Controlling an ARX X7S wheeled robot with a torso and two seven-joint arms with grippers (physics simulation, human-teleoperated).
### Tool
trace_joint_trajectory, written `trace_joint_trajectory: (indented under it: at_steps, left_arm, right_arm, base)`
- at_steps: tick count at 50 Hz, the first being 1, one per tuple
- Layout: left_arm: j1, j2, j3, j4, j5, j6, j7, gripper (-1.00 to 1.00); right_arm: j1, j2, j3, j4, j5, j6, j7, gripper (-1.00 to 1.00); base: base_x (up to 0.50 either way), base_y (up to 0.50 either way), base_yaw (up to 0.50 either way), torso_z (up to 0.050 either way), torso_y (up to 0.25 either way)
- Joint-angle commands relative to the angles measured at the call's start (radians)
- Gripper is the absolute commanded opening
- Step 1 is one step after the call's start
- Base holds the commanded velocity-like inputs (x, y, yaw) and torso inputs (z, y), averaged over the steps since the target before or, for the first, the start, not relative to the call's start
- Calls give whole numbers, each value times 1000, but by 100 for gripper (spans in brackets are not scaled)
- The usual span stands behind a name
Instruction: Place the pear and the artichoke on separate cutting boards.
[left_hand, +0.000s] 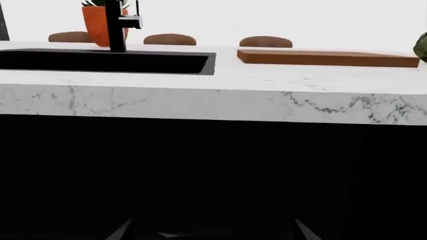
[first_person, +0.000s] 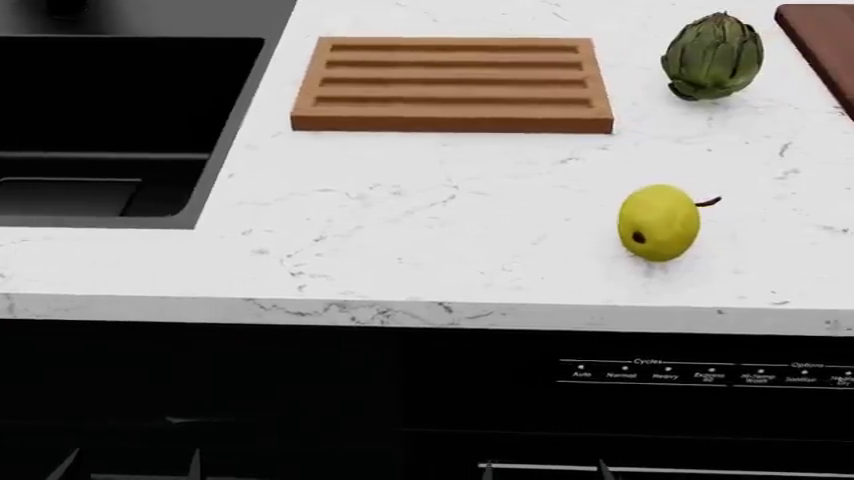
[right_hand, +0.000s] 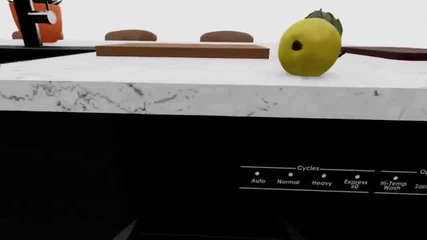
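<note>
Fingers of your two grippers show only as dark tips at the bottom edge of each wrist view, so you cannot tell if they are apart or together. One pear (first_person: 659, 222) lies on the counter (first_person: 441, 240), right of center. One artichoke (first_person: 713, 55) sits upper right, between two boards: grooved board (first_person: 454, 84) and dark board (first_person: 821, 45).

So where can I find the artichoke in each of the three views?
Head view: the artichoke sits far right on the counter, beyond the pear.
Left wrist view: only a green sliver at the frame edge.
Right wrist view: leaf tips behind the pear.
Shared landmark: the grooved cutting board.
</note>
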Motion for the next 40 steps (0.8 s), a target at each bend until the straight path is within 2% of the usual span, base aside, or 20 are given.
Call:
trace_joint_trajectory:
  at_steps: [1, 40]
  left_arm:
    - [2, -12, 14, 11, -11, -6, -16, 100]
    - [-9, -41, 52, -6, -32, -3, -48, 100]
  right_arm:
    - [0, 11, -14, -1, 6, -3, 17, 100]
    - [9, 37, -50, 8, 28, -12, 51, 100]
  base:
    - [0, -500, 0, 0, 0]
    - [0, -500, 0, 0, 0]
